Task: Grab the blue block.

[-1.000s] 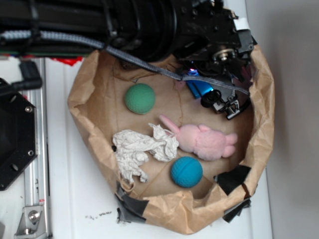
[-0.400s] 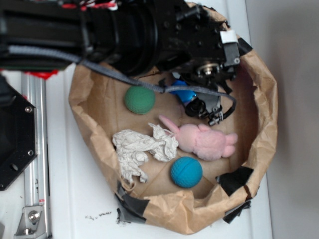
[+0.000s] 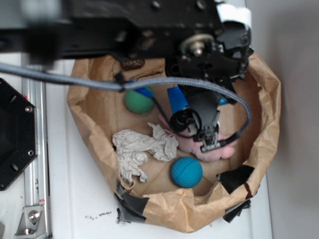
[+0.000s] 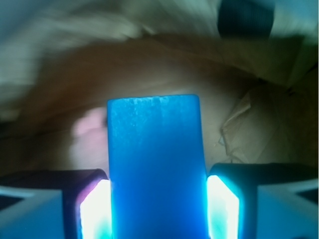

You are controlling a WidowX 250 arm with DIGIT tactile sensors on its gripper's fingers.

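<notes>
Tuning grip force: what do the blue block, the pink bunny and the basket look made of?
Blue block: looks like hard plastic or painted wood; smooth, even faces, rounded corners, slight sheen. Held between the fingers of the gripper.
Pink bunny: plush fabric; fuzzy, soft outline, mostly hidden behind the arm.
Basket: crumpled brown paper, matte and creased, patched with black tape.

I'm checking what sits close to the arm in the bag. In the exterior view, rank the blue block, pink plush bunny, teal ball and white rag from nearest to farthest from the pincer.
1. Blue block: clamped in the pincer.
2. Pink plush bunny: right under the arm, mostly hidden.
3. Teal ball: below it in the picture, near the bag's front edge.
4. White rag: off to the picture's left; it and the ball are nearly too close to call.
</notes>
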